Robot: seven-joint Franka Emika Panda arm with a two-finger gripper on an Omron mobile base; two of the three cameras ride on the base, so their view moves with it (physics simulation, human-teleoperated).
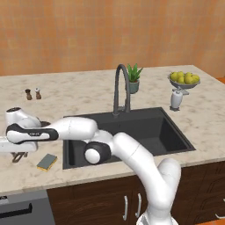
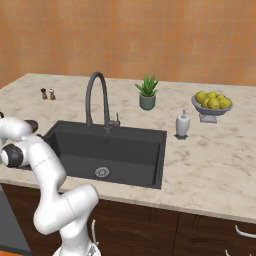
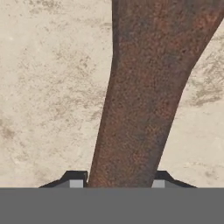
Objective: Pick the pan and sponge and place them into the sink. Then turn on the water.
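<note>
Because the gripper (image 3: 117, 183) sits clamped on the long handle of the pan (image 3: 140, 100), which runs up the middle of the hand view over the marble counter (image 1: 79, 94), the hold looks fair for a stiff, fairly heavy thing that will likely sag away from the fingers. At lower left of the left base view the sponge (image 1: 47, 161), soft and light, lies beside the hand. The sink (image 1: 145, 127) fills the centre, its faucet (image 1: 121, 88) probably the only obstacle.

White arm (image 1: 118, 149) reaching left over counter (image 1: 79, 94), sponge (image 1: 47, 161) beside black sink (image 1: 145, 127)
</note>
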